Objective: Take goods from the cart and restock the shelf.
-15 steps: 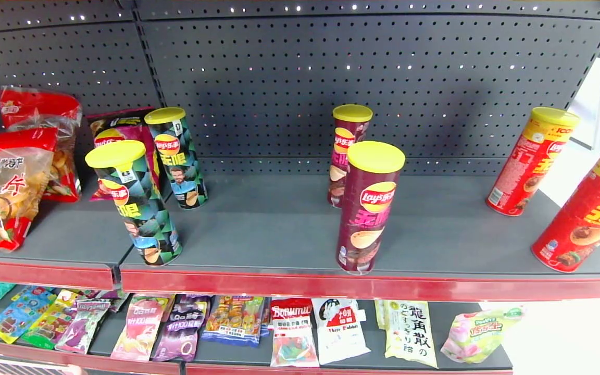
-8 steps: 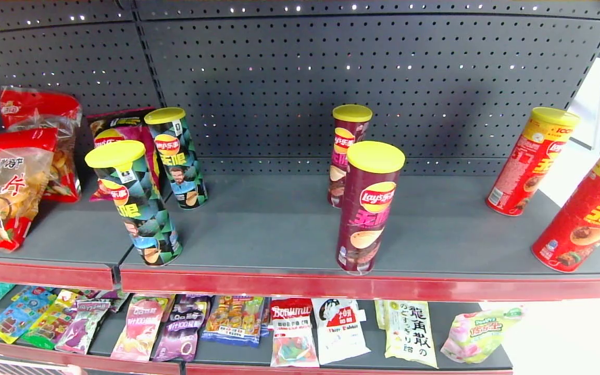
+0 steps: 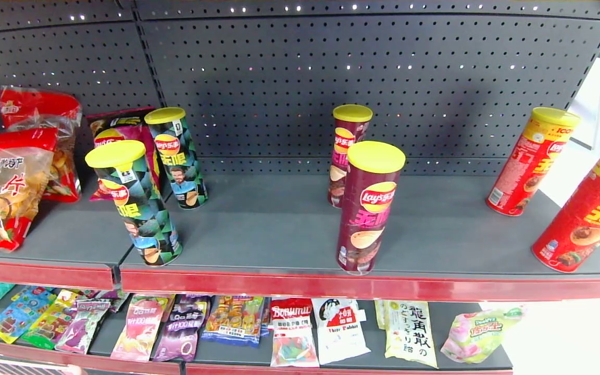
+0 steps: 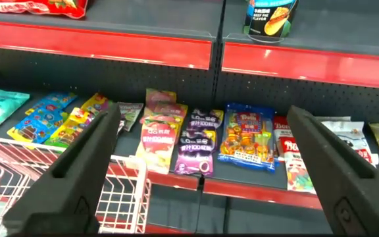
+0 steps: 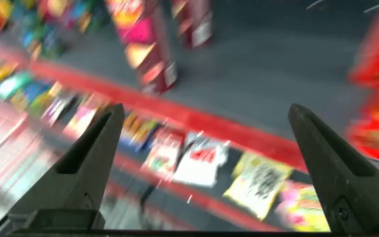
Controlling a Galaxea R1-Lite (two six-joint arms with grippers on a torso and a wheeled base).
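Neither pincer held any goods, and the step in hand looked like the right one's reach up to the cans' shelf, with nothing yet on its way to the shelf (image 3: pixel 373 285). The left pincer (image 4: pixel 202 110) hung low, its fingers wide apart and empty, facing the lower shelf (image 3: pixel 438 315) and its row of packets (image 3: pixel 237 323). The white wire cart stood just beneath it. What lay inside the cart could not be made out. The right pincer (image 5: pixel 206 108) was also spread and empty, looking over the shelf's red front edge.

In the head view, the shelf ran across the middle of the frame. Snack bags (image 3: pixel 8 187) sat at the upper left, two green cans (image 3: pixel 133 203) left of centre, two maroon cans (image 3: pixel 367 208) at centre and two red cans (image 3: pixel 581 208) at the right edge. All the cans stood upright and in pairs. A wide bare stretch lay between the green and maroon pairs, and another between maroon and red.

The next move would likely call for the right pincer to reach in among the red cans at the right end of the shelf. Any can from the cart would later have to go upright into a bare stretch, without knocking its neighbours.
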